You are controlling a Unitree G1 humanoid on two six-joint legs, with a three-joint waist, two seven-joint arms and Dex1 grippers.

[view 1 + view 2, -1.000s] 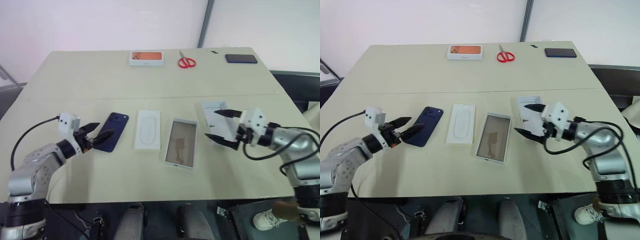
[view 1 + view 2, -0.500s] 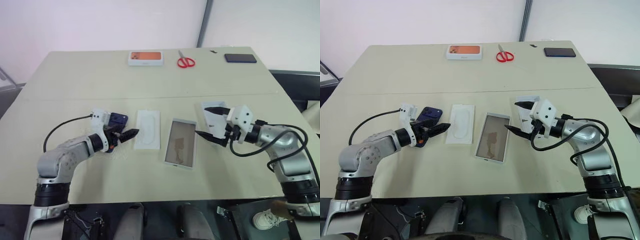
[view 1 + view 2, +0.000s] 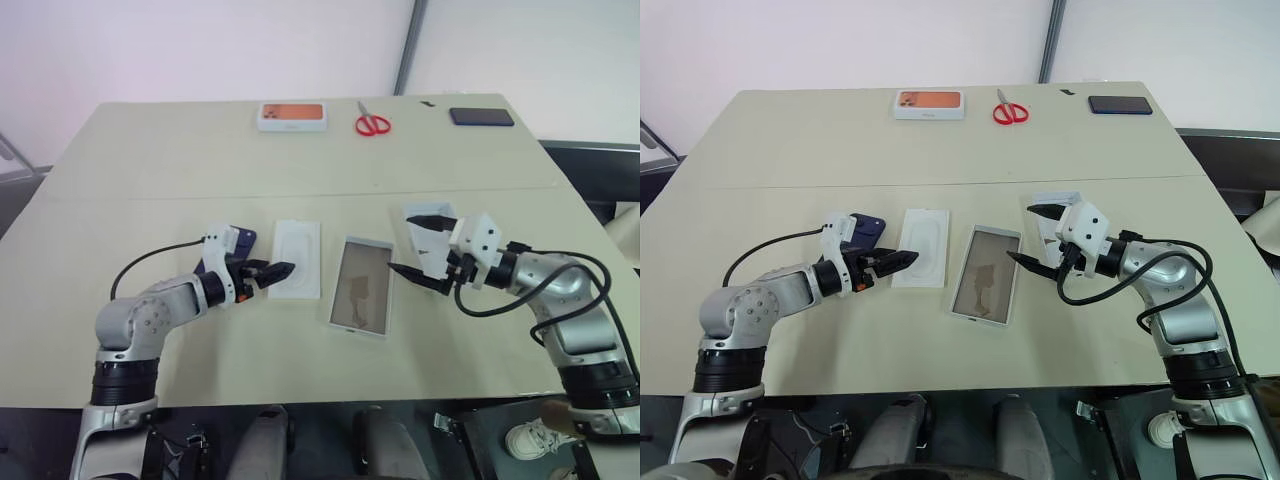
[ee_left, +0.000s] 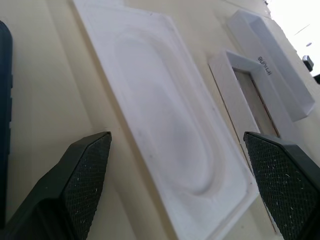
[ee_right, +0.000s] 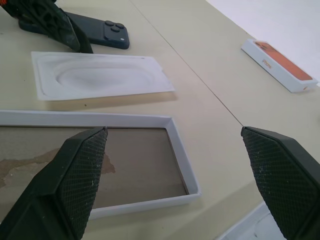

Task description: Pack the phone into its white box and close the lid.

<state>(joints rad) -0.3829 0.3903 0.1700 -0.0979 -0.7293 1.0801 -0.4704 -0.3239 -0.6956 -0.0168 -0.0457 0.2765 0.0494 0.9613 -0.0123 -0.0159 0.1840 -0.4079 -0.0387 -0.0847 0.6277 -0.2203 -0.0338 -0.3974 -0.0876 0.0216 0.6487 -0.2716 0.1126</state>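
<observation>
Beige worktop (image 3: pixel 150 170), items in a row across its middle. Navy-blue phone (image 5: pixel 97 30) lies flat, back up, toward the left edge, partly hidden behind the left pincer (image 3: pixel 898 261), which hangs just over it with fingers spread, gripping nothing, tips reaching over the near left corner of the flat white insert card (image 3: pixel 298 258). Next along toward the right edge, the white box (image 3: pixel 361 286), tan floor up, empty. Beyond it the lid (image 3: pixel 428 232), open side up, plain white inside, partly behind the right pincer (image 3: pixel 417 247). That pincer is released too, fingers wide, holding nothing, hovering between box and lid. Along the far edge: white box picturing an orange phone (image 3: pixel 292 116), red-handled scissors (image 3: pixel 373 122), and a black phone (image 3: pixel 481 116) near the far right corner.
</observation>
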